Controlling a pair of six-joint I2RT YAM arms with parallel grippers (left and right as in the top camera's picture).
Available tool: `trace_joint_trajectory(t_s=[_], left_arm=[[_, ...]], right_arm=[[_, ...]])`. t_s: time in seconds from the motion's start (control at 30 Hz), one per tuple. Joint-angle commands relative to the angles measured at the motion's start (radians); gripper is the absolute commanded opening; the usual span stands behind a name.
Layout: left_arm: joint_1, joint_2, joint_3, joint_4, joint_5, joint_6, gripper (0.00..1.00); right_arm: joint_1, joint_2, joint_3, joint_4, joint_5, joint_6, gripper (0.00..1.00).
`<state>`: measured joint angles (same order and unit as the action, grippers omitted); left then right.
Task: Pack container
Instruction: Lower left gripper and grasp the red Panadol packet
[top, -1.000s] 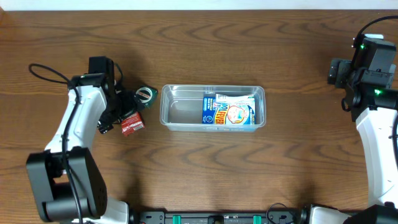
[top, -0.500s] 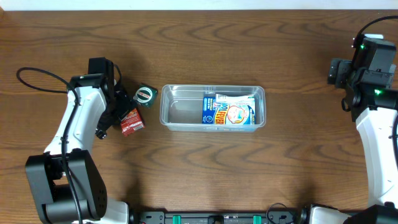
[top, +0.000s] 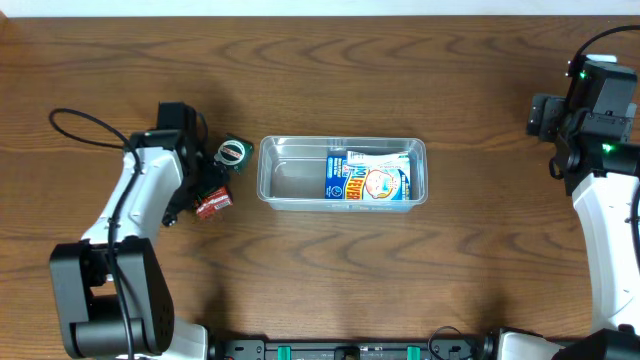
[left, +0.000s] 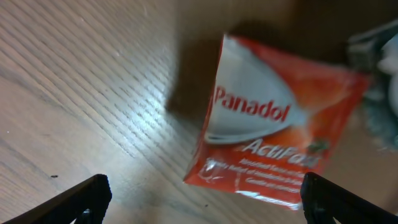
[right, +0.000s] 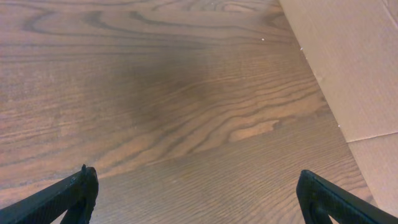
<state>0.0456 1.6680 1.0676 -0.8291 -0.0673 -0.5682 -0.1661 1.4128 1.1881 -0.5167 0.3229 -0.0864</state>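
The clear plastic container sits mid-table with a blue snack packet lying in its right half. A red Panadol ActiFast sachet lies flat on the wood left of the container; it fills the left wrist view. A small round green-and-white item lies above it by the container's left end. My left gripper is open and empty, low over the sachet, its fingertips wide apart. My right gripper is open and empty over bare wood at the far right.
A cardboard surface stands at the right of the right wrist view. The left arm's black cable loops over the table at the far left.
My left gripper has shifted slightly right and toward the red sachet. The sachet, round item and container have not moved. The right arm is still.
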Motion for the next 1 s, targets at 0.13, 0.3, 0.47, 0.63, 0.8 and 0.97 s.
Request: trace_joint_trajectory(t_s=[0.13, 0.3, 0.47, 0.63, 0.8, 0.97], left_arm=[[-0.042, -0.007, -0.017, 0.044, -0.020, 0.170, 0.98], [-0.076, -0.007, -0.017, 0.095, -0.023, 0.220, 0.98], [-0.084, -0.007, -0.018, 0.110, -0.024, 0.220, 0.98], [-0.084, -0.007, -0.019, 0.109, -0.064, 0.216, 0.98], [-0.085, -0.007, -0.024, 0.120, -0.077, 0.212, 0.98], [-0.085, -0.007, -0.077, 0.192, -0.077, 0.208, 0.98]], right_arm=[[-0.004, -0.006, 0.002, -0.001, 0.010, 0.015, 0.99], [-0.004, -0.006, 0.002, -0.001, 0.010, 0.015, 0.99], [-0.004, -0.006, 0.002, -0.001, 0.010, 0.014, 0.99], [-0.004, -0.006, 0.002, -0.001, 0.010, 0.015, 0.99], [-0.004, -0.006, 0.002, -0.001, 0.010, 0.015, 0.99], [-0.004, -0.006, 0.002, -0.001, 0.010, 0.015, 0.99]])
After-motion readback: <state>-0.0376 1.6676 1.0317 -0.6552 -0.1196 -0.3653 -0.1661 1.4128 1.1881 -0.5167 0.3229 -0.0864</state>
